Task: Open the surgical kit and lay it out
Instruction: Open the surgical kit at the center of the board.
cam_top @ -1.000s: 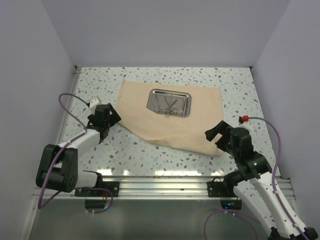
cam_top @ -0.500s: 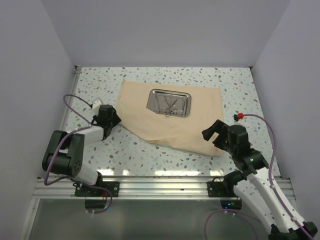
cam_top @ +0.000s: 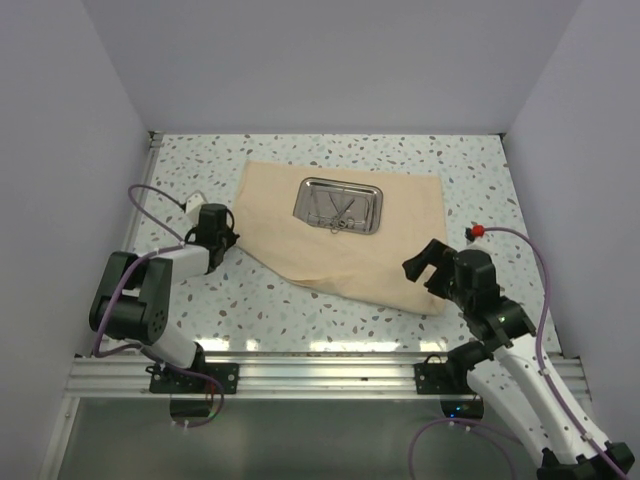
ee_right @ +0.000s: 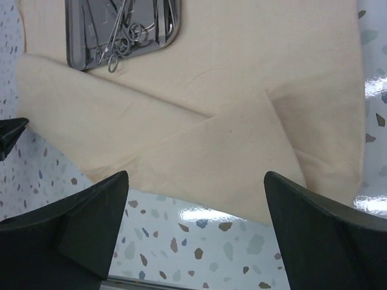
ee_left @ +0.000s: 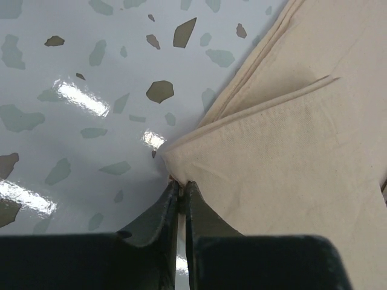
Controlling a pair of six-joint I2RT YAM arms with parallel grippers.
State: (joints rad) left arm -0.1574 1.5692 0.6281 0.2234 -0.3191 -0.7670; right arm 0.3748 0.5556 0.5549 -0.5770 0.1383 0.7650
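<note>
Nipping the left corner of cloth wrap [ee_left: 290, 151] with left gripper [ee_left: 179, 188], tips pressed almost together on the hem. Holding right gripper [ee_right: 195, 181] spread wide above the wrap's near folded flap. Mid-table, on the wrap: steel tray [cam_top: 338, 205] with instruments [cam_top: 336, 212] inside. Best to confirm the bite, then draw outward low and slow, without tugging the tray

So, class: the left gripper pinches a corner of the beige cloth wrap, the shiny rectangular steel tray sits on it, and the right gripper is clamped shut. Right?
No: the right gripper is wide open, over the near edge of the beige cloth wrap; the right wrist view shows it. The left gripper does pinch a corner, and the shiny rectangular steel tray sits on the cloth.
</note>
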